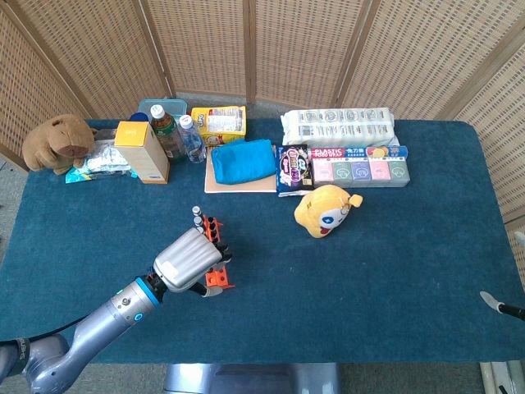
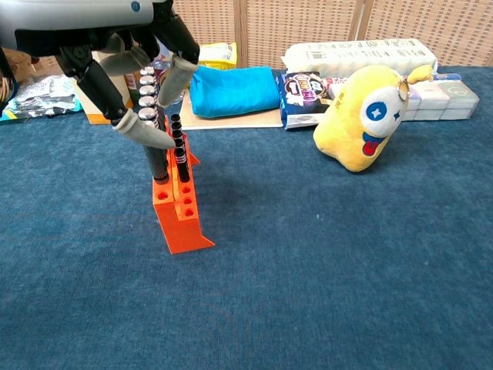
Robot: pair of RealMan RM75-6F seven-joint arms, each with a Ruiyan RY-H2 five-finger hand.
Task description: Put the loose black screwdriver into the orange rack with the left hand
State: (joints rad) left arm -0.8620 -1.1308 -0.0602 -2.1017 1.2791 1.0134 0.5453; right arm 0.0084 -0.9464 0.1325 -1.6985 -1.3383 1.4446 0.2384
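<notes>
We see the left hand [image 2: 115,31] in the upper left of the chest view, hanging above the orange rack [image 2: 180,212] with its fingers spread apart and holding nothing; one fingertip [image 2: 150,135] reaches down beside the silver-capped handles. In the head view the same hand [image 1: 187,261] sits left of centre in the lower half of the frame, covering most of the rack, of which only orange parts show at its upper right and lower right.

The black screwdriver [image 2: 154,150] stands upright in the rack, its silver cap at the near end of a row of similar capped handles that runs back toward the upper left of the chest view. A thinner black tool [image 2: 179,154] stands just beside it on the right. Several holes at the near end of the rack show open.

The right hand [image 1: 500,306] shows only as a sliver at the lower right edge of the head view, and we cannot tell how its fingers lie.

On the blue surface [image 2: 323,277] a yellow plush toy [image 2: 362,116] lies right of centre, well apart from the rack. Along the far edge we see a blue pouch [image 1: 243,160], a brown plush animal [image 1: 56,141] at the left, and a pack of white rolls [image 1: 336,125].
</notes>
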